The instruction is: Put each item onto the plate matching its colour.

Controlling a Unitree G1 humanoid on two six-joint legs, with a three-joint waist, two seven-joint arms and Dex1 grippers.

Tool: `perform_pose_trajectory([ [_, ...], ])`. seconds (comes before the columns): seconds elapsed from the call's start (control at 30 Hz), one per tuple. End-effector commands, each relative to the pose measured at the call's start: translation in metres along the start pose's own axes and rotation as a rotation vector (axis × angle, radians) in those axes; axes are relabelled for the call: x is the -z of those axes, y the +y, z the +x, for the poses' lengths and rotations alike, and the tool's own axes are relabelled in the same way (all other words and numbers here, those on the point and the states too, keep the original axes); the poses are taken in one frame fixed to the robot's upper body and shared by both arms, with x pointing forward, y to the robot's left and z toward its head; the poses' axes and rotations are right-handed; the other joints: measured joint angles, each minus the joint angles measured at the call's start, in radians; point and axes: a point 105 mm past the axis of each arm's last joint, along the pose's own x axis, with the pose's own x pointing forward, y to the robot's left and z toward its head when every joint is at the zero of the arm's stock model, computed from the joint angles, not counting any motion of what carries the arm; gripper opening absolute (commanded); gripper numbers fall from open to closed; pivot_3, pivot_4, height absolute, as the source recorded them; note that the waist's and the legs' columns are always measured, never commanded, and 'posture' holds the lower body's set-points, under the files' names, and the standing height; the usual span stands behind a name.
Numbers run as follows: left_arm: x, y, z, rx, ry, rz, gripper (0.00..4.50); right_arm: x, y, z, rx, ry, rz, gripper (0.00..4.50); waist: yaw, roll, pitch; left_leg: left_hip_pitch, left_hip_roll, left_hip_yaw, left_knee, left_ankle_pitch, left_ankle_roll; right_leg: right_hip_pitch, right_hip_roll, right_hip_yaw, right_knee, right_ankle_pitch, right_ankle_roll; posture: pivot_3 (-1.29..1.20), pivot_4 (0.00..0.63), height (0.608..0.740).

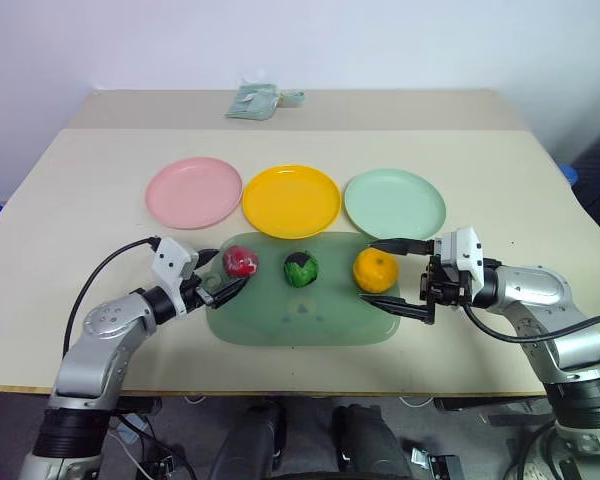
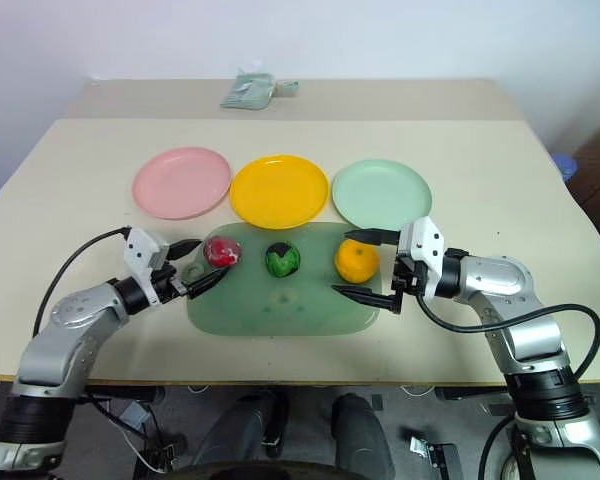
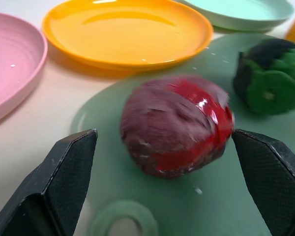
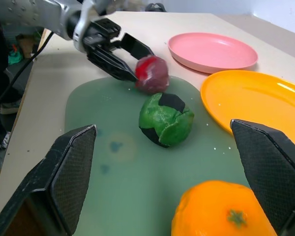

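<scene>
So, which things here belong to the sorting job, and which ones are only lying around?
Belong to the job:
- red piece, green-and-black piece, orange piece
- pink plate, yellow plate, mint plate

Just lying about:
- translucent green board under the pieces
- crumpled greenish packet at the table's far edge

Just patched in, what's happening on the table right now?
Nothing is sorted yet. The red fruit, green-and-black fruit and orange fruit all sit on the translucent green board; the pink plate, yellow plate and mint plate hold nothing. The left gripper is open beside the red fruit, and the right gripper is open around the orange one. Neither has gripped.
</scene>
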Motion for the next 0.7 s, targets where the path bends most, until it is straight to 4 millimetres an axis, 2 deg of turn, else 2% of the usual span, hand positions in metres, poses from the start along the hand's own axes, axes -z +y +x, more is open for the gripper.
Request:
perform_pose_trajectory([
  [0.03, -0.005, -0.006, 0.009, 0.000, -0.026, 0.036, 4.50, -0.009, -0.004, -0.002, 0.021, -0.021, -0.037, 4.46, 0.000, 0.000, 0.000, 0.000, 0.000, 0.000, 0.000, 0.000, 0.000, 0.000, 0.000, 0.000, 0.000, 0.001, 0.000, 0.00, 0.150, 0.740],
  [0.2, -0.001, -0.005, 0.017, -0.024, -0.035, 0.020, 4.50, -0.011, -0.006, -0.002, 0.029, -0.020, -0.045, 4.46, -0.001, 0.000, 0.000, 0.000, 0.000, 0.000, 0.000, 0.000, 0.000, -0.001, 0.000, 0.000, 0.001, 0.002, 0.000, 0.00, 0.150, 0.740],
  [0.3, 0.002, 0.000, 0.016, -0.056, -0.048, 0.032, 3.70, -0.014, -0.007, -0.001, 0.032, -0.021, -0.050, 4.50, -0.001, 0.000, 0.000, 0.000, 0.000, 0.000, 0.000, 0.001, -0.001, -0.001, 0.000, 0.000, 0.001, 0.002, 0.000, 0.00, 0.150, 0.740],
  [0.37, 0.001, 0.002, 0.016, -0.074, -0.063, 0.047, 2.75, -0.014, -0.007, -0.001, 0.033, -0.021, -0.051, 4.50, -0.001, 0.000, 0.000, 0.000, 0.000, 0.000, 0.001, 0.001, -0.001, 0.000, 0.000, 0.000, 0.001, 0.002, 0.000, 0.00, 0.150, 0.740],
  [0.4, 0.001, 0.002, 0.016, -0.082, -0.069, 0.046, 2.48, -0.015, -0.007, 0.000, 0.034, -0.021, -0.052, 4.50, -0.001, 0.000, 0.000, 0.000, 0.000, 0.000, 0.001, 0.001, -0.001, 0.000, 0.000, 0.000, 0.001, 0.003, 0.000, 0.00, 0.150, 0.740],
  [0.53, -0.001, 0.008, 0.016, -0.134, -0.099, 0.057, 2.48, -0.017, -0.008, 0.002, 0.037, -0.023, -0.055, 4.50, -0.001, 0.000, 0.000, 0.000, 0.000, 0.000, 0.001, 0.001, -0.001, -0.001, 0.000, 0.000, 0.001, 0.003, 0.000, 0.00, 0.150, 0.740],
  [0.6, -0.010, 0.017, 0.017, -0.195, -0.155, 0.040, 2.48, -0.018, -0.008, 0.003, 0.040, -0.025, -0.057, 4.50, 0.000, 0.000, 0.000, 0.000, 0.000, 0.000, 0.001, 0.001, 0.000, 0.000, 0.000, 0.000, 0.001, 0.003, 0.000, 0.00, 0.150, 0.740],
  [0.7, -0.034, 0.051, 0.016, -0.399, -0.267, -0.026, 2.48, -0.020, -0.010, 0.004, 0.049, -0.028, -0.060, 4.50, 0.003, -0.001, 0.000, 0.000, 0.000, -0.001, 0.002, 0.001, 0.000, 0.000, 0.000, -0.001, 0.001, 0.004, 0.001, 0.00, 0.150, 0.740],
])
